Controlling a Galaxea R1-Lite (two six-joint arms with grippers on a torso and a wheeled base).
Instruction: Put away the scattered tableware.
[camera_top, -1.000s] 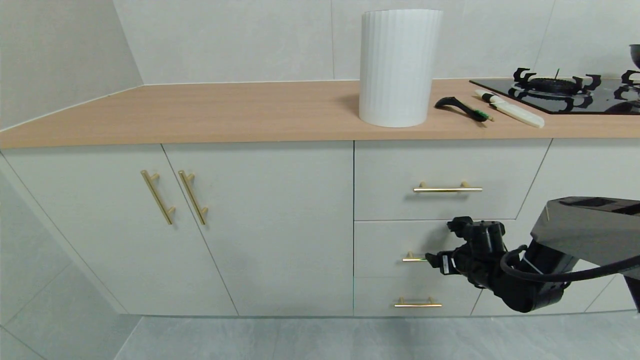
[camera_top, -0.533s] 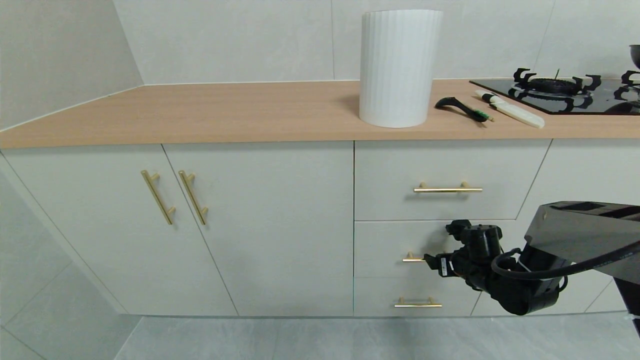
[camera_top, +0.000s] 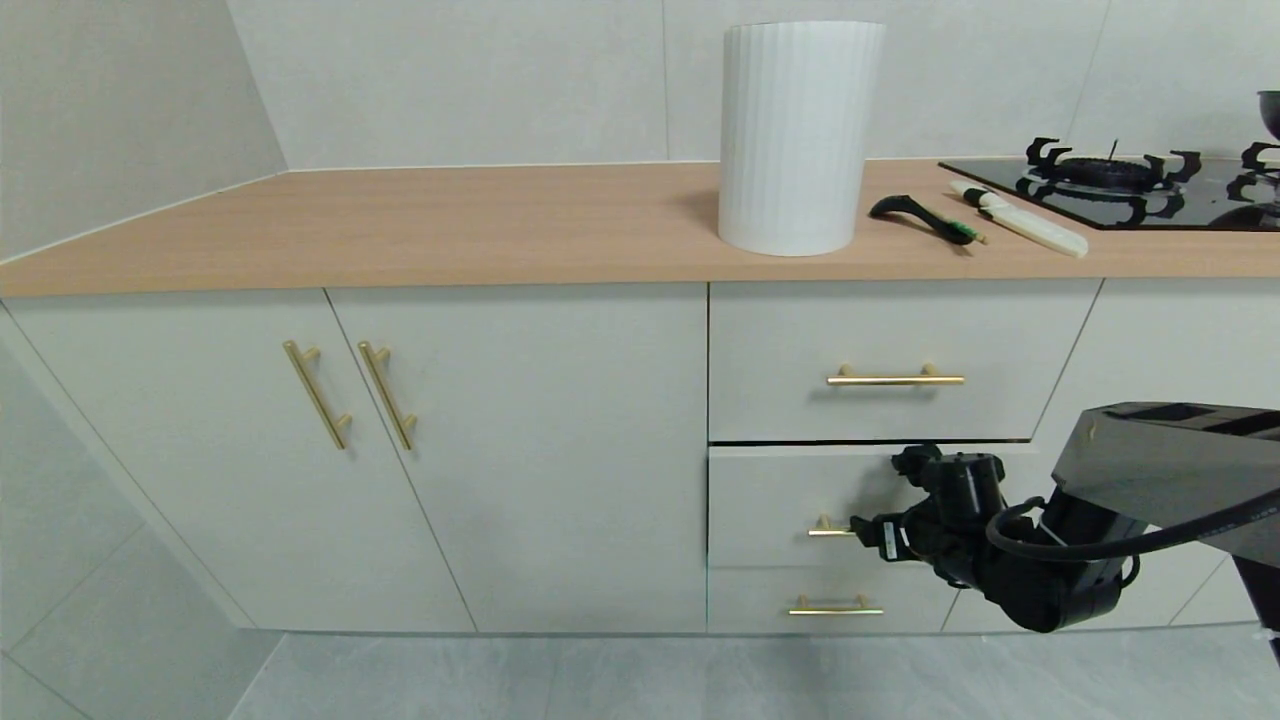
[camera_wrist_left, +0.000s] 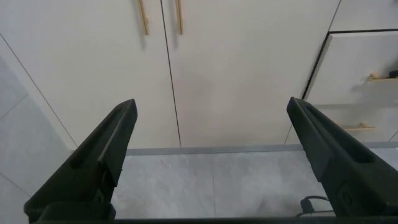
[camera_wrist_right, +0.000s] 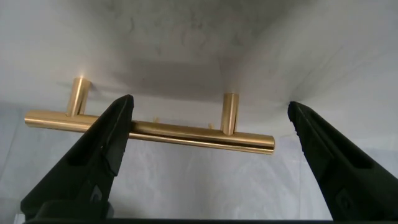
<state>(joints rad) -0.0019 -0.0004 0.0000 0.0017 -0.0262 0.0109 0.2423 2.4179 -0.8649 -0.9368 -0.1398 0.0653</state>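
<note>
On the tabletop above the ajar middle drawer, tableware lies scattered. The right pincer, jaws apart, straddles the drawer's handle. Opening appears underway; drawing it fully out likely follows.

Soft, even light; the right claw casts a diffuse shadow on the drawer front, whose handle glints.

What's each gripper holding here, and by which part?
Nothing clamped: right gripper is open at the middle drawer's handle; left gripper open, empty.
</note>
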